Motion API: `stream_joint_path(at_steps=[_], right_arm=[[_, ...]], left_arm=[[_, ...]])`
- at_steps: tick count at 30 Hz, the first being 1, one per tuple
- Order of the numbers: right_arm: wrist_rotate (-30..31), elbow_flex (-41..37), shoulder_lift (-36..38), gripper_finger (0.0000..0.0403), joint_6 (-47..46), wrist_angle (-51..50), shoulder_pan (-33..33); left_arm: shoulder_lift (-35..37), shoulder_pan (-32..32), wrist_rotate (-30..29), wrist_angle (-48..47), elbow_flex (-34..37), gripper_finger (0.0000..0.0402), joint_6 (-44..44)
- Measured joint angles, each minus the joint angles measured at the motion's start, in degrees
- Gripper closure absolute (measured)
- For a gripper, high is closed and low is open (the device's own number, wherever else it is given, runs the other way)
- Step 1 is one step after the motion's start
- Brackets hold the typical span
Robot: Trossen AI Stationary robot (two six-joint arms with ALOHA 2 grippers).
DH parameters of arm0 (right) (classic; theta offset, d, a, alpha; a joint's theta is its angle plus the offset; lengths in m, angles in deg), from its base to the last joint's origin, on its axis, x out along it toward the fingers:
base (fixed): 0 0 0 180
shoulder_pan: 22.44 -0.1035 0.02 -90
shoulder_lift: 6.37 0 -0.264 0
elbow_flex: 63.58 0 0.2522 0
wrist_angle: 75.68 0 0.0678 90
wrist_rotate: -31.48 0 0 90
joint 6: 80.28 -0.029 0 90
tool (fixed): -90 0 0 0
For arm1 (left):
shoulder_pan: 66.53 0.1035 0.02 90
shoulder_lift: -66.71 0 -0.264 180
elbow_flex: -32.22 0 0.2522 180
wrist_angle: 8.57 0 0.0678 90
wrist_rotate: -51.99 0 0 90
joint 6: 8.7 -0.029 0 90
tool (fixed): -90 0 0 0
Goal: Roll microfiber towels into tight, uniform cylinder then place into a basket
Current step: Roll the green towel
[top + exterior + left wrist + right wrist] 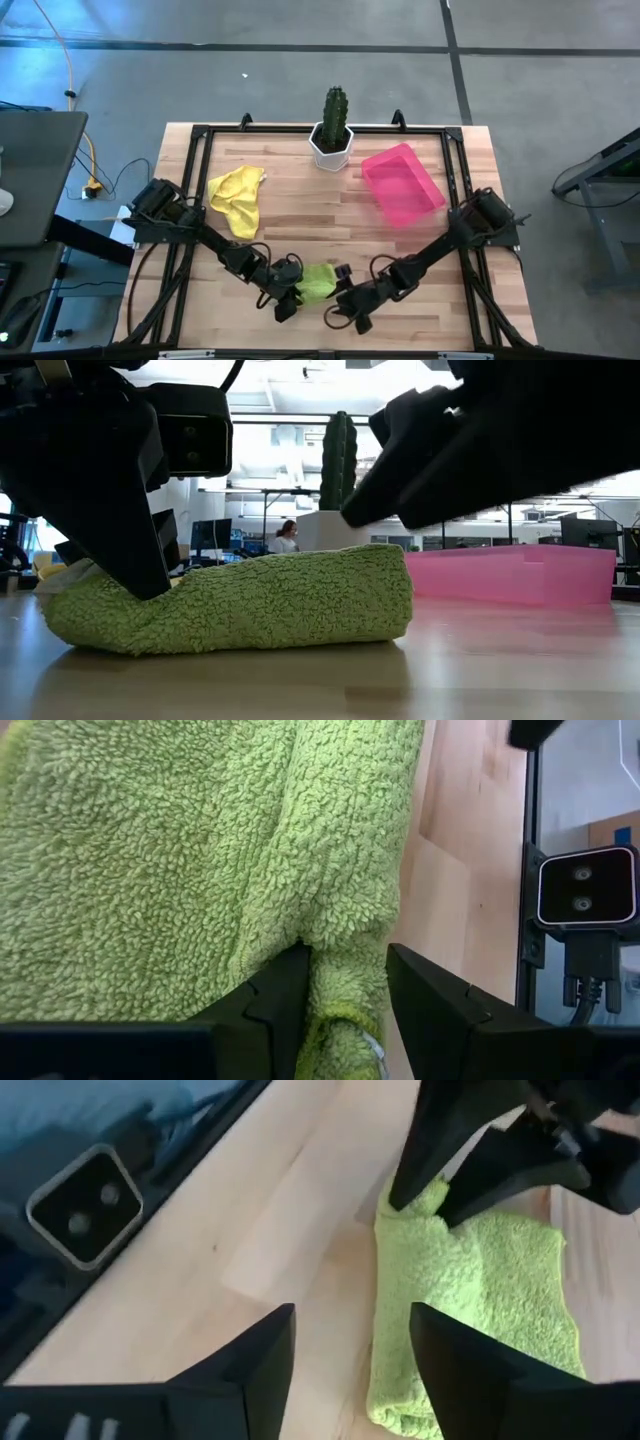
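At the table's near edge, left tool [345,995] pinching lime green towel [318,281] — right tool [350,1355] open, just beside.

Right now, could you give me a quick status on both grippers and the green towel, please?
Left gripper shut on green towel edge. Right gripper open, clear of towel. Towel folded, not rolled tight. Pink basket empty; nothing blocking.

The wooden table [300,215] carries a yellow towel [238,197], green towel [318,281], pink basket [402,184] and potted cactus [333,135].
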Motion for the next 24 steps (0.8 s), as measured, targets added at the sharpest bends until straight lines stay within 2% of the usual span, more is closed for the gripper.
stream_joint_path(at_steps=[5,12,20,24], right_arm=[[0.4,0.0,-0.9,0.0205,2.7,0.0,0.0],[4.5,0.0,-2.7,0.0218,3.0,-0.2,1.3],[3.6,0.0,-4.6,0.0226,2.5,-0.5,3.4],[2.5,0.1,-5.6,0.0226,-0.6,-0.8,3.6]], left_arm=[[0.0,0.0,0.0,0.0,0.0,0.0271,0.0],[0.0,0.0,-0.2,0.0,0.0,0.0271,-0.4],[0.0,0.0,-0.3,0.0,0.0,0.0271,-0.5],[0.0,0.0,-0.7,0.1,0.0,0.0271,-0.5]])
